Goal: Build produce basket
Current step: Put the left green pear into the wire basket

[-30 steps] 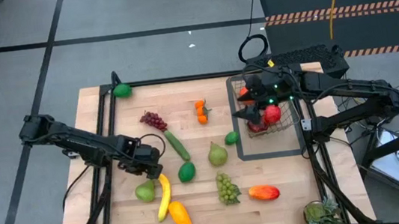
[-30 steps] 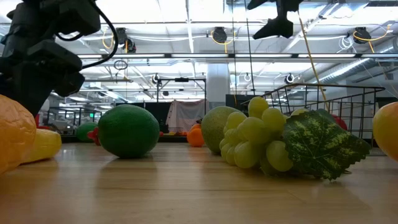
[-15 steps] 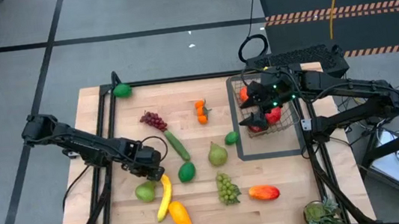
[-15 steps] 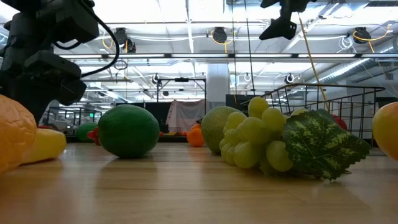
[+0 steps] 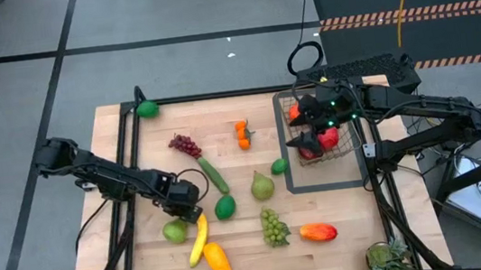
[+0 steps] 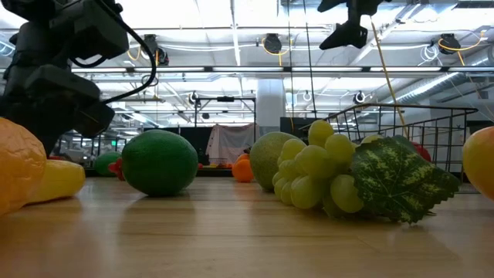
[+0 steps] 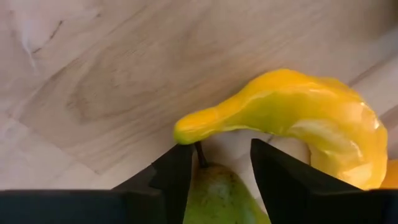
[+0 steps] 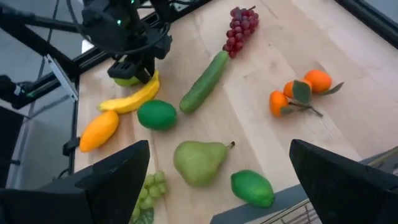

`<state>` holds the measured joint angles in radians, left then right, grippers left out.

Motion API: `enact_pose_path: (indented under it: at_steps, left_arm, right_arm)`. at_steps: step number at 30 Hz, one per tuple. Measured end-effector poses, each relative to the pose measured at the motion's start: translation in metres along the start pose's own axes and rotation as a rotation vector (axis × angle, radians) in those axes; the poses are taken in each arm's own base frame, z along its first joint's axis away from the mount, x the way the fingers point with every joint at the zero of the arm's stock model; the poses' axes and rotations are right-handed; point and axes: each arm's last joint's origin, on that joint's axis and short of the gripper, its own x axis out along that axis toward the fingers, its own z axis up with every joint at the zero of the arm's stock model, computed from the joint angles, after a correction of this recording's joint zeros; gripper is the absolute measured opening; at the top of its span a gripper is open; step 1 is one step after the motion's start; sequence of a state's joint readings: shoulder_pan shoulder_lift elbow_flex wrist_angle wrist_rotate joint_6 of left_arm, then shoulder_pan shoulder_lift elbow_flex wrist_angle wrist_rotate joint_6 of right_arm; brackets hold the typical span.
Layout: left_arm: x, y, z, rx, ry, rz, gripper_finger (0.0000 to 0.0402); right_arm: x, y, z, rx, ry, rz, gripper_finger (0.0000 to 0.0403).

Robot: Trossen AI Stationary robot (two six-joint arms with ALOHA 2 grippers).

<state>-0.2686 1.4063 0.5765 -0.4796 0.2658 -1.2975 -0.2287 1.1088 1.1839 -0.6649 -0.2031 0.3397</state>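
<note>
1. The basket [image 5: 319,133] sits on a dark tray [image 5: 296,180] at the right side of the table [image 5: 220,110]; red fruit [image 5: 325,138] lies inside, partly hidden by the arm above.
2. The right claw [image 5: 305,130] hangs over the basket, its fingers spread wide and holding nothing.
3. The left claw [image 5: 187,212] is low at the front left of the table, over a green pear [image 5: 175,231] beside the banana [image 5: 198,237].
4. In the left wrist view the two fingers [image 7: 169,177] stand on either side of the pear's [image 7: 225,200] stalk end, a gap on each side; they are apart and not clamped on it.
5. The banana's [image 7: 292,118] tip curves just past the fingertips, close to the pear's stalk.
6. A mango [image 5: 217,258] lies just in front of the banana.
7. A lime [image 5: 224,207], cucumber [image 5: 213,175] and purple grapes [image 5: 184,145] lie toward mid-table.
8. A second pear [image 5: 262,185], green grapes [image 5: 274,227], oranges [image 5: 242,134] and a small lime [image 5: 279,166] lie between the claws.
9. A red-orange fruit [image 5: 318,232] lies near the front; its kind is hard to tell.
10. Another lime [image 5: 148,109] sits at the far left corner.
11. The low view cuts off the mango [image 6: 19,174] and hides part of the basket [image 6: 432,131] behind grapes [image 6: 324,176].
</note>
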Motion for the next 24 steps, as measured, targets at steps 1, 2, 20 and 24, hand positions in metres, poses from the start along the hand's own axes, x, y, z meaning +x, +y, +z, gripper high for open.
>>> enact_pose_path:
  at_steps: [1, 2, 20, 24]
  left_arm:
    - [0.001, 0.000, 0.000, 0.009, 0.000, 0.002, 0.0161]
    - [0.001, 0.000, 0.000, 0.021, 0.000, 0.003, 0.0156]
    - [0.001, 0.004, -0.001, 0.234, -0.009, 0.055, 0.0009]
    - [-0.001, 0.001, -0.001, 0.279, 0.000, 0.060, 0.0005]
  right_arm:
    - [0.000, 0.000, 0.000, 0.009, -0.006, -0.008, 0.0380]
    - [0.000, 0.000, 0.001, 0.018, -0.012, -0.019, 0.0380]
    - [-0.002, 0.004, 0.018, 0.181, -0.208, -0.010, 0.0380]
    - [-0.003, 0.004, 0.021, 0.213, -0.254, -0.018, 0.0380]
